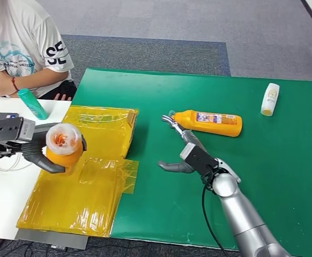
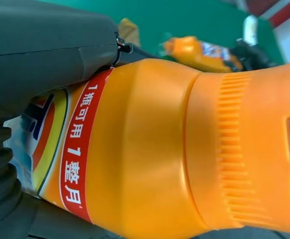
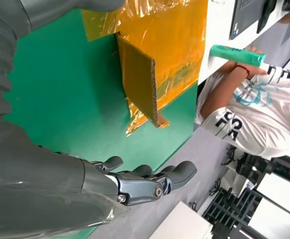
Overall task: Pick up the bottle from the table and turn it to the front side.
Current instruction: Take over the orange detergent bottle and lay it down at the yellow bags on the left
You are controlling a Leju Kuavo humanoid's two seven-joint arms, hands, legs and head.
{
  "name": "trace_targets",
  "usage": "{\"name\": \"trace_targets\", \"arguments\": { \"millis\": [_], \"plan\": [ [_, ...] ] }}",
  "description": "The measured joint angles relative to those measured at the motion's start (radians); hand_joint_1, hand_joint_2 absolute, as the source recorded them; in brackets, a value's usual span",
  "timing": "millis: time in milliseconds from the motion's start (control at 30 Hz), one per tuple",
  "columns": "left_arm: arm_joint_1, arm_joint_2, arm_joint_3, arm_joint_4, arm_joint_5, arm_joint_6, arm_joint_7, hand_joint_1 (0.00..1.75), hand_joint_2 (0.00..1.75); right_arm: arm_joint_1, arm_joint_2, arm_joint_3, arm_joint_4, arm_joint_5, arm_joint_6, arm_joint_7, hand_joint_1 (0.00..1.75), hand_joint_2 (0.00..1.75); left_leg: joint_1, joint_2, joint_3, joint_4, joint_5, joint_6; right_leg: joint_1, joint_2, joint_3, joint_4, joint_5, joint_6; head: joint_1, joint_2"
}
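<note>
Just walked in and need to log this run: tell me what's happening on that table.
The robot's left hand grips an orange plastic bottle with a ribbed cap above the yellow plastic sheet. Its right hand is open over the green mat, fingers spread, near a second orange bottle lying on its side. A small white bottle lies farther off. A seated person in a white T-shirt has a teal bottle close by.

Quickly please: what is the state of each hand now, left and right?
Left hand: closed around an orange bottle, holding it above the yellow plastic sheet.
Right hand: open, holding nothing, over the green mat.
</note>
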State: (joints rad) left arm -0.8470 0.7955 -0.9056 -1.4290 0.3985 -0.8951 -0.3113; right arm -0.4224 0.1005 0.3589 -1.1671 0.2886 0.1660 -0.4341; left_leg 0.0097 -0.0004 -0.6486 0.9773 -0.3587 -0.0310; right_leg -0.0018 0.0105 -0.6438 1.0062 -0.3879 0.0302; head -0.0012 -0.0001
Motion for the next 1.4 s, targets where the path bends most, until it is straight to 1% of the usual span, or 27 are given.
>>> {"name": "trace_targets", "arguments": {
  "millis": [100,200,300,367,500,667,767,900,1167,1300,1400],
  "plan": [
    [-0.045,0.015,-0.055,0.024,0.003,0.005,0.014,1.75,1.75,-0.008,0.005,0.012,0.012,-0.002,-0.001,0.0,0.0,1.75,0.0,0.0,0.0,0.0,0.0,0.0,0.0,0.0,0.0,0.0,0.0,0.0,0.0,0.0],
    [-0.081,0.018,-0.102,0.047,-0.029,0.032,0.032,1.75,1.75,-0.012,0.009,0.018,0.02,-0.002,-0.004,0.0,0.0,1.75,0.0,0.0,0.0,0.0,0.0,0.0,0.0,0.0,0.0,0.0,0.0,0.0,0.0,0.0],
    [-0.111,0.014,-0.151,0.079,-0.093,0.089,0.049,1.75,1.75,-0.012,0.013,0.02,0.026,0.0,-0.008,-0.003,0.0,1.75,0.0,0.0,0.0,0.0,0.0,0.0,0.0,0.0,-0.001,0.0,0.001,-0.001,0.0,0.0],
    [-0.122,0.002,-0.182,0.11,-0.144,0.145,0.037,1.75,1.75,-0.011,0.014,0.02,0.028,0.005,-0.011,-0.008,0.0,1.75,0.0,0.0,0.0,0.0,0.0,0.0,0.0,0.0,-0.001,0.0,0.001,-0.001,0.0,0.0],
    [-0.108,-0.042,-0.23,0.18,-0.252,0.258,-0.011,1.75,1.75,-0.006,0.018,0.02,0.028,0.019,-0.014,-0.011,0.0,1.75,0.0,0.0,0.0,0.0,0.0,0.0,0.0,0.0,-0.001,0.0,0.001,-0.001,0.0,0.0],
    [-0.053,-0.09,-0.255,0.233,-0.317,0.325,-0.052,1.75,1.75,0.003,0.023,0.02,0.027,0.034,-0.017,-0.01,0.0,1.75,0.0,0.0,-0.001,0.0,0.0,0.0,0.0,0.0,-0.001,0.0,0.001,-0.001,0.0,0.0],
    [-0.007,-0.112,-0.247,0.25,-0.345,0.352,-0.065,1.75,1.75,0.011,0.025,0.02,0.026,0.038,-0.018,-0.01,0.0,1.75,0.0,0.0,-0.001,0.0,0.0,0.0,0.0,0.0,-0.001,0.0,0.001,-0.001,0.0,0.0],
    [0.035,-0.132,-0.205,0.263,-0.379,0.366,-0.089,1.75,1.75,0.022,0.028,0.02,0.02,0.045,-0.02,-0.008,0.0,1.75,0.0,-0.001,-0.001,0.0,0.0,0.0,0.0,0.0,-0.001,0.0,0.0,-0.001,0.0,0.0],
    [0.083,-0.152,-0.122,0.275,-0.399,0.37,-0.105,1.75,1.75,0.025,0.038,0.03,0.017,0.052,-0.022,-0.006,0.0,1.75,0.0,-0.001,0.0,0.0,0.001,0.0,0.0,-0.001,0.001,0.0,0.001,0.0,0.0,0.0],
    [0.105,-0.169,-0.084,0.283,-0.424,0.394,-0.105,1.75,1.75,0.032,0.039,0.035,0.014,0.054,-0.024,-0.006,0.0,1.75,0.0,-0.001,0.001,0.0,0.001,0.0,0.0,-0.002,0.002,0.0,0.001,0.0,0.0,0.0],
    [0.123,-0.19,-0.05,0.29,-0.449,0.417,-0.108,1.75,1.75,0.041,0.041,0.037,0.009,0.055,-0.026,-0.005,0.0,1.75,0.0,-0.001,0.001,0.0,0.002,0.001,0.0,-0.002,0.003,0.0,0.001,0.0,0.0,0.0]
  ]
}}
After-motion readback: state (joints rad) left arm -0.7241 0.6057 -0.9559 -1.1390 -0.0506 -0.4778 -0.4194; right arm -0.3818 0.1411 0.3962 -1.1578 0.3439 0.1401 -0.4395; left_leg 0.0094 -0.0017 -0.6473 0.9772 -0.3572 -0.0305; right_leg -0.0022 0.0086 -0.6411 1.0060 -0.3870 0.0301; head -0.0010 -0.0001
